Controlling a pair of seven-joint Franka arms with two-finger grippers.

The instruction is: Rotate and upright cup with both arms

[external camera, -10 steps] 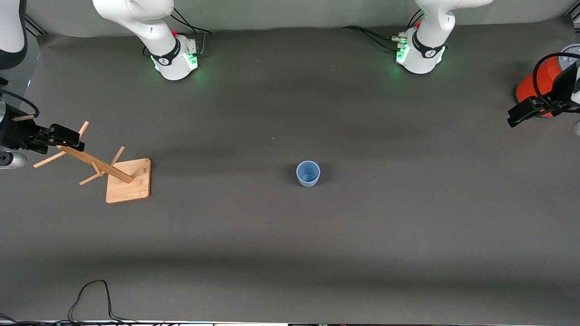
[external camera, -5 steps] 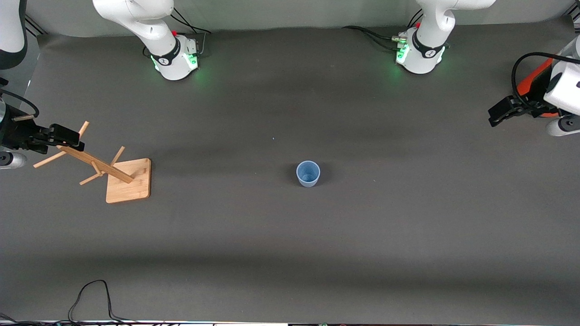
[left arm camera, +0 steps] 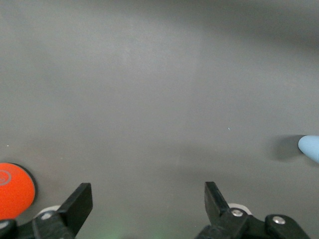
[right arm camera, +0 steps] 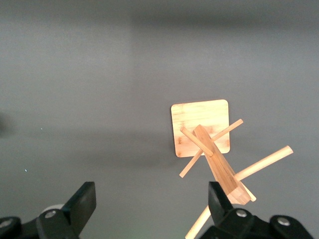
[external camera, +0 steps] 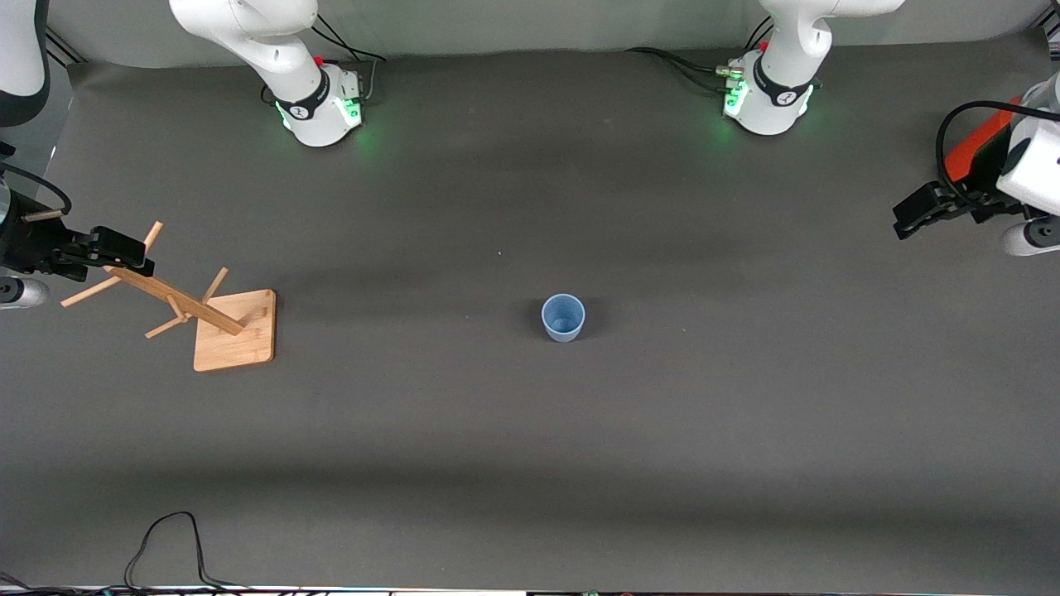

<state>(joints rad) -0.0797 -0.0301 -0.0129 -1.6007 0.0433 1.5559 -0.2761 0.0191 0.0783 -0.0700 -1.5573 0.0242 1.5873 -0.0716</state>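
Pale blue cup (external camera: pixel 563 318) stands upright mid-table, mouth up, unmoved. Left gripper (external camera: pixel 911 217) (jaws wide, empty) hangs at the left arm's end by the orange cylinder (external camera: pixel 973 153), has shifted slightly since half a second ago. Right gripper (external camera: pixel 124 252) waits over the rack (external camera: pixel 207 319), open, empty.

matt pale blue cup (external camera: pixel 563 318); wooden rack (external camera: pixel 234 329); matt grey table (external camera: pixel 580 455).

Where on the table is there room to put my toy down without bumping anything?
Lots of bare table surrounds the cup: between it and the wooden rack, and nearer the camera. It is crowded at the ends: the open right gripper hangs over the rack, and the open left gripper hovers by the orange cylinder.
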